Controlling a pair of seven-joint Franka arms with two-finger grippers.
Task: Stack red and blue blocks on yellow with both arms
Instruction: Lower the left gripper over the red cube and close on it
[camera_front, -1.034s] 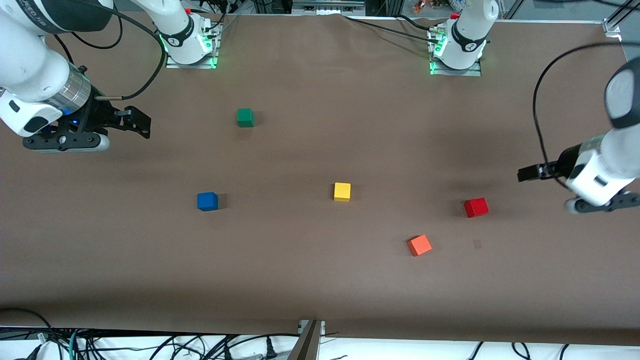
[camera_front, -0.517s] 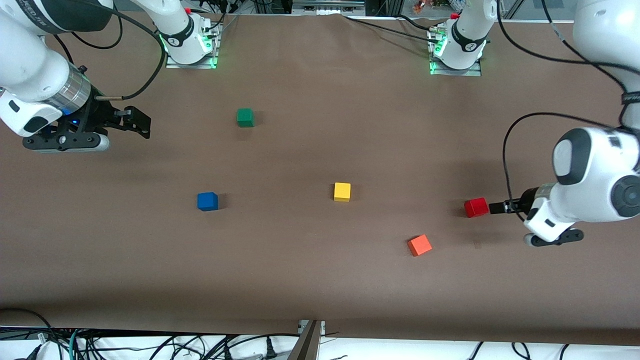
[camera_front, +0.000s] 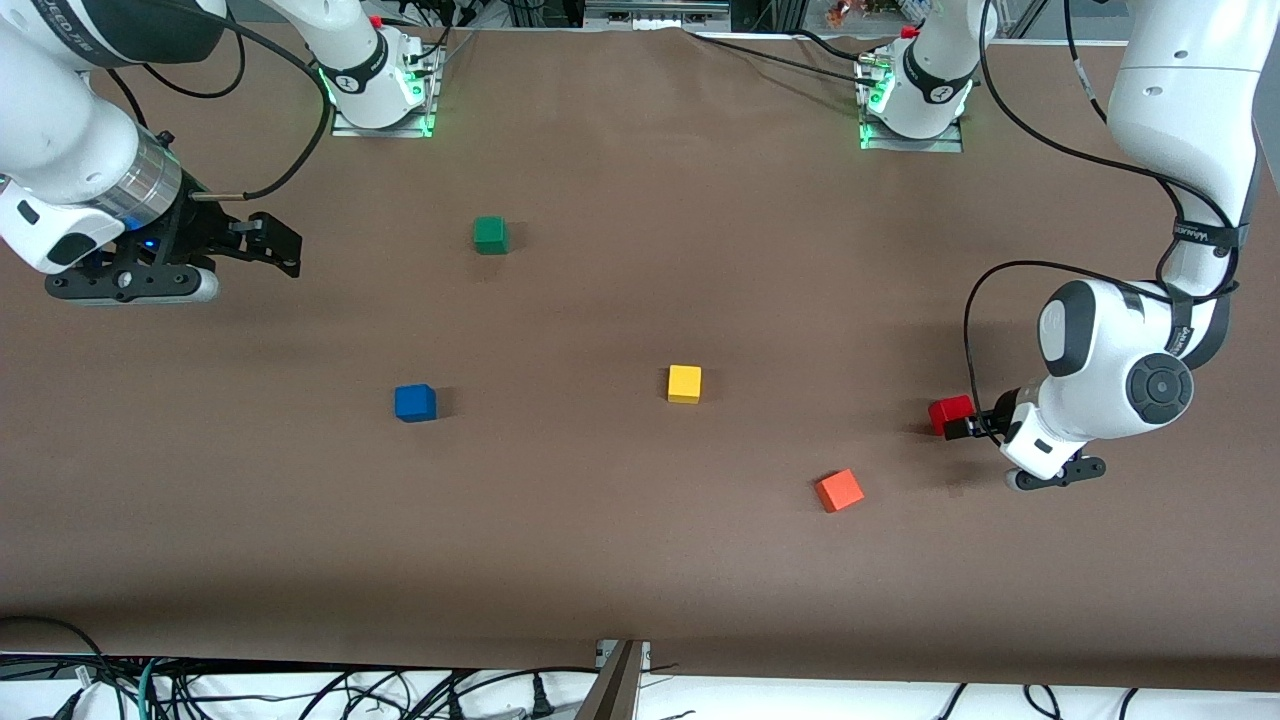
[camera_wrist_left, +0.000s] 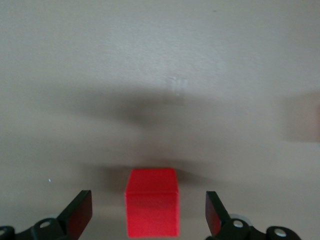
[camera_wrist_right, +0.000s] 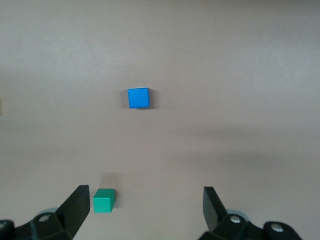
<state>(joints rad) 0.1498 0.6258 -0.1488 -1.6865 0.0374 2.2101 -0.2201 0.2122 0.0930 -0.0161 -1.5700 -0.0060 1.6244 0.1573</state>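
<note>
Because the left gripper (camera_front: 968, 427) sits low at the red block (camera_front: 950, 413), the coming move turns on one relation: in the left wrist view that cube (camera_wrist_left: 151, 208) lies squarely between the two spread fingers (camera_wrist_left: 80, 214), with clear gaps on either side, so the jaws stand apart and nothing is clamped yet. In the front view, taking the yellow block (camera_front: 684, 383) as the centre of a dial, the red cube lies at about 3 o'clock, toward the left arm's end of the table; the blue block (camera_front: 414, 402) lies at about 9 o'clock, toward the right arm's end; the orange cube (camera_front: 839, 490) sits near 4 o'clock and the green cube (camera_front: 490, 234) near 10. The left arm is plainly the nearer one for red. The right gripper (camera_front: 270, 245) waits over bare table (camera_front: 640, 560) at roughly 10 o'clock from the blue cube, its fingers (camera_wrist_right: 75, 207) wide apart, with the blue cube (camera_wrist_right: 138, 98) well clear of them. My judgement is that the left fingers need only close squarely on the red faces. The front view shows the left fingertips beside the red cube, but their height over the table cannot be made out, and the wrist view only just shows the cube's lower edge.
</note>
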